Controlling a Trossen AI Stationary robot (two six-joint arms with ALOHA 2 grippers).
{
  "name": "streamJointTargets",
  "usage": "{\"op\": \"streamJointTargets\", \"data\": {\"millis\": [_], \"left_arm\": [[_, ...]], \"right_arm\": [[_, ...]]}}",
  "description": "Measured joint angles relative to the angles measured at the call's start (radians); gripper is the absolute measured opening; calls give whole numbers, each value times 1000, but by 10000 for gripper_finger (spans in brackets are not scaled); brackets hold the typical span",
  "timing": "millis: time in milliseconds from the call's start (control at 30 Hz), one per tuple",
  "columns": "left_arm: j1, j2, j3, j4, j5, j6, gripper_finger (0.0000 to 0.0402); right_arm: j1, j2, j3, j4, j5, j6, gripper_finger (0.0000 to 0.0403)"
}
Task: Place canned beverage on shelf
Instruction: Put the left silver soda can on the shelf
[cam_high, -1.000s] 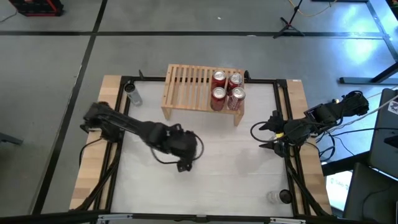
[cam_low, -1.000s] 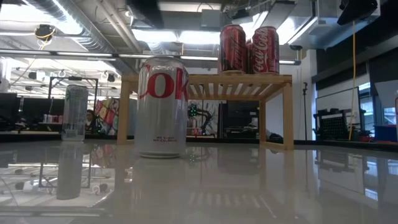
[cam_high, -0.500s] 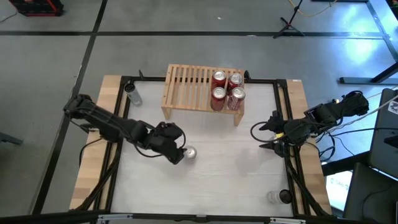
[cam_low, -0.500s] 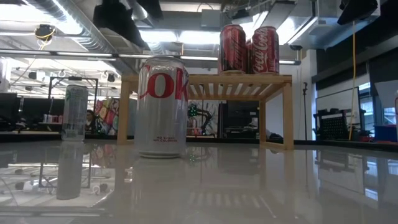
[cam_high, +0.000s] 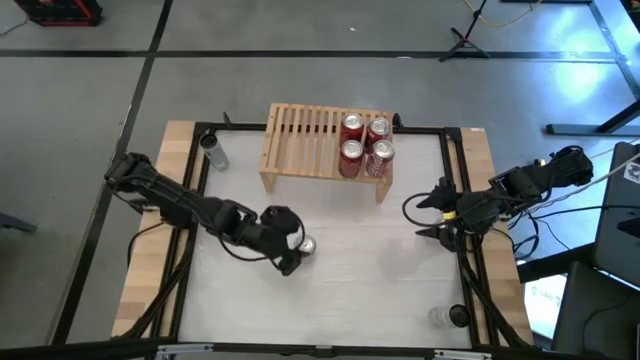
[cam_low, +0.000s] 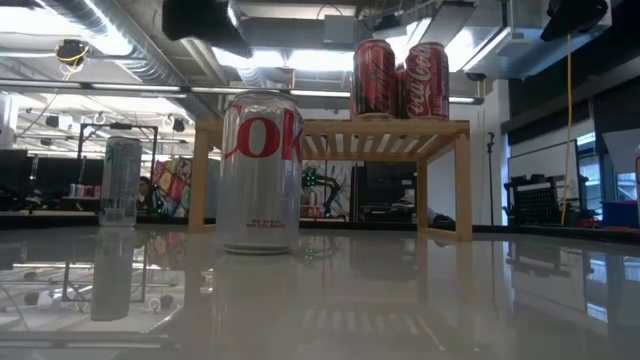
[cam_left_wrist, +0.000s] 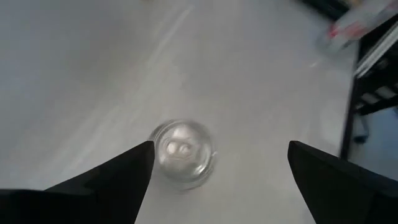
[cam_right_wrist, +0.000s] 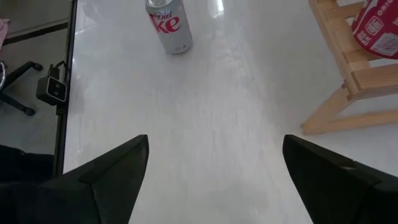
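Your left gripper has moved over the silver can, fingers spread; its label is hidden from above.

Grey floor crossed by dark lines; ceiling ducts and bright strip lights overhead

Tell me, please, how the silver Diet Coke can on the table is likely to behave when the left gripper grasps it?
The Diet Coke can stands upright on a glossy table, so a sideways nudge would probably slide or tip it. Its smooth round wall may slip between the fingers of the open left gripper above it. Thin walls likely dent under a hard squeeze; whether it is full cannot be told.
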Motion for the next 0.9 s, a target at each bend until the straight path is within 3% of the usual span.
{"op": "streamJointTargets", "data": {"millis": [167, 633, 900], "left_arm": [[-41, 33, -56, -8, -31, 9, 357], [-90, 29, -410, 395, -146, 7, 357], [-35, 80, -491, 678, -97, 221, 357]], "right_arm": [[0, 0, 0, 1, 0, 0, 358], [0, 4, 0, 0, 25, 19, 358], [0, 35, 0, 1, 61, 17, 358]]}}
